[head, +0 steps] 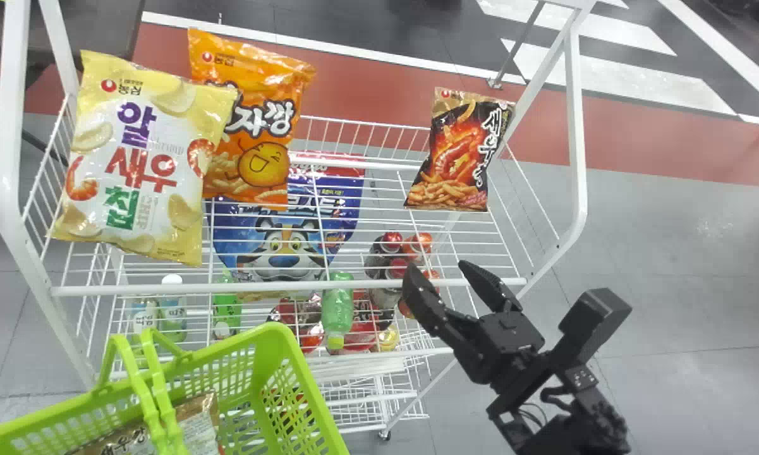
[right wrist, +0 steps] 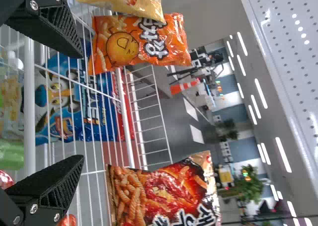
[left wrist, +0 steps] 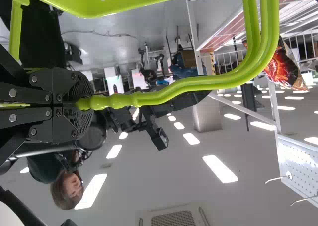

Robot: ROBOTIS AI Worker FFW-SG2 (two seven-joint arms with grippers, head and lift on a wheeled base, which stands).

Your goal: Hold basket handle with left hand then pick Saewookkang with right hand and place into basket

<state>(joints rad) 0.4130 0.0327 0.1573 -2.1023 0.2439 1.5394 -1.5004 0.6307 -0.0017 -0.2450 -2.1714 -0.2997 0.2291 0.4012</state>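
So the left claw (left wrist: 85,103) is shut round the green handle (head: 155,392) of the basket (head: 281,335), down at the left of the head view. The right claw (head: 437,268) has its two fingers spread with nothing between them – it's by the front rail of the wire shelf (head: 291,289), toward the right-hand end.

As for the Saewookkang, I can make out two. The dark Saewookkang bag (head: 455,151) is up on that shelf at the right, farther back than the right claw and well apart from the other snacks, standing with its top tipped to the right. A brown-and-pale Saewookkang bag (head: 199,420) lies inside the basket, partly behind the handle.

Over at the shelf's left end a yellow chip bag (head: 139,164) overlaps an orange bag (head: 253,126), both pretty much upright. Look down through the wires and there's a blue bag (head: 284,221) with a tiger on it, plus a green bottle (head: 337,306) – that one's nearer the front.
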